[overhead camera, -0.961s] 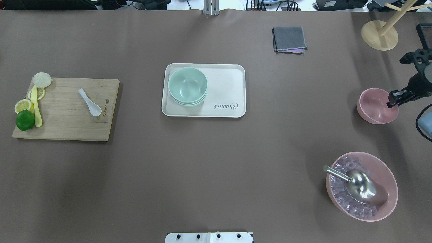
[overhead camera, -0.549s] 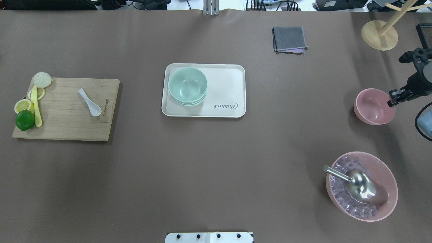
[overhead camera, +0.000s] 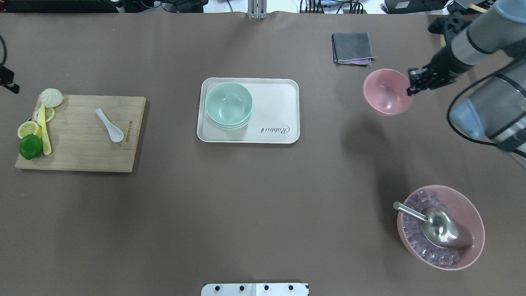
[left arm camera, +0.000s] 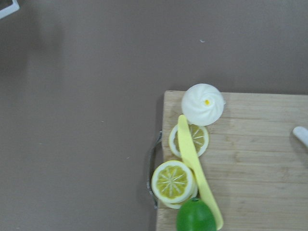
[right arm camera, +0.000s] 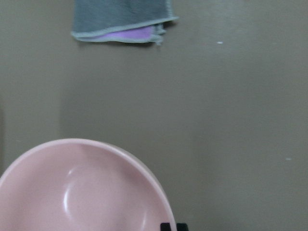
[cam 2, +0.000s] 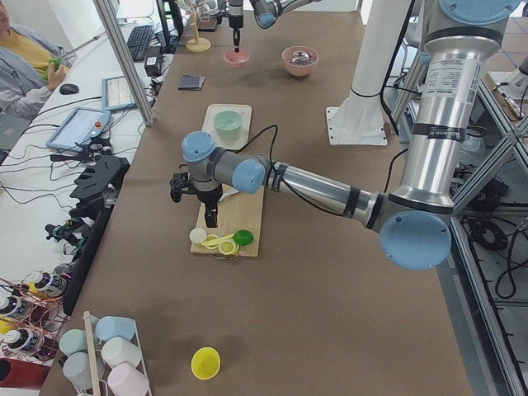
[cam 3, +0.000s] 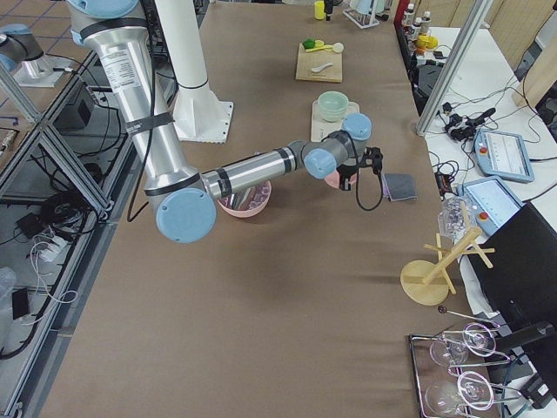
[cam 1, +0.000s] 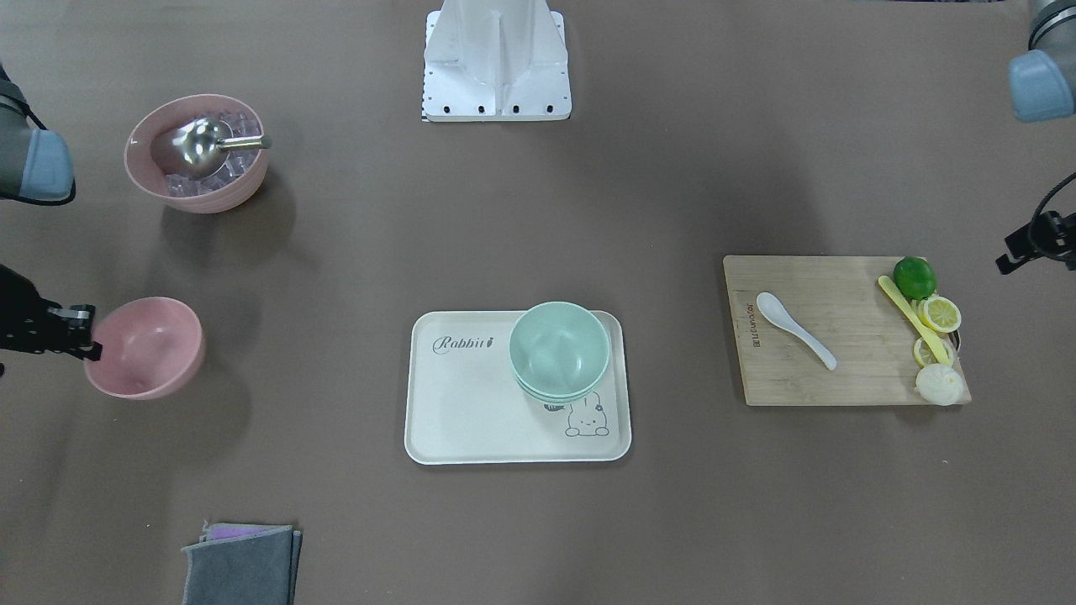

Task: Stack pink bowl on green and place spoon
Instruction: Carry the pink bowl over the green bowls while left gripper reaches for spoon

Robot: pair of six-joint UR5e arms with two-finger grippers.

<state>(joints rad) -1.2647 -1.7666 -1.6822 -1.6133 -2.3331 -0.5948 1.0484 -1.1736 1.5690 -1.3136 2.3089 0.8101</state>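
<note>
My right gripper (overhead camera: 411, 87) is shut on the right rim of the small pink bowl (overhead camera: 387, 91) and holds it above the table, right of the tray; its shadow falls on the table below. The bowl fills the bottom of the right wrist view (right arm camera: 82, 192). Stacked green bowls (overhead camera: 228, 103) sit in the left end of the white tray (overhead camera: 279, 102). A white spoon (overhead camera: 109, 124) lies on the wooden cutting board (overhead camera: 82, 152). My left gripper (overhead camera: 8, 78) hovers at the table's left edge, just beyond the board; it is open.
A large pink bowl (overhead camera: 440, 227) with ice cubes and a metal scoop stands front right. A folded grey cloth (overhead camera: 352, 48) lies behind the held bowl. A lime (overhead camera: 30, 146), lemon slices, a yellow knife and a bun (overhead camera: 51, 97) line the board's left edge.
My right gripper has lifted the pink bowl and carried it left and away from the robot, from the right edge toward the tray. My left gripper has come into view at the left edge.
</note>
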